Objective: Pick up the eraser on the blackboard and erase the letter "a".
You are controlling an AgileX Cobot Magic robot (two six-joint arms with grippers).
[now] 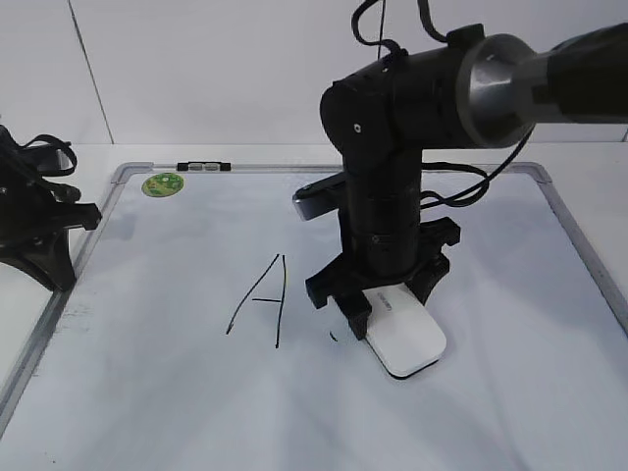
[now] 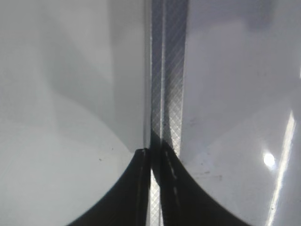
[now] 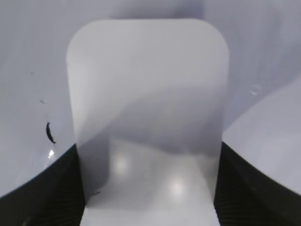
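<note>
- Exterior view: the right gripper (image 1: 385, 306) stands upright over the eraser (image 1: 407, 339), its black fingers straddling the white block on the blackboard (image 1: 549, 196), right of the board's centre and toward the near edge. The jaws are spread wide to the eraser's width and appear closed on its long sides — a hold that would keep the felt face flat on the board for wiping.
- Just left of the eraser lies a small black stroke (image 1: 333, 337), apparently all that remains of the letter "a"; the tall capital "A" (image 1: 265, 299) stands intact further left, toward the board's middle.
- A green sticker (image 1: 163, 183) marks the far left corner, with a small black-and-white clip (image 1: 204, 167) on the far edge beside it.
- The left gripper (image 1: 74, 211) is parked over the board's left edge, clear of the work.
- Right wrist view adds what the arm hides from outside: the eraser's (image 3: 148, 117) plain top filling the gap between the dark jaws, and the leftover stroke (image 3: 49, 133) close by its side.
- Left wrist view alone shows the left gripper (image 2: 153, 188) with fingers pressed together on nothing, above the grey frame (image 2: 171, 70).
</note>
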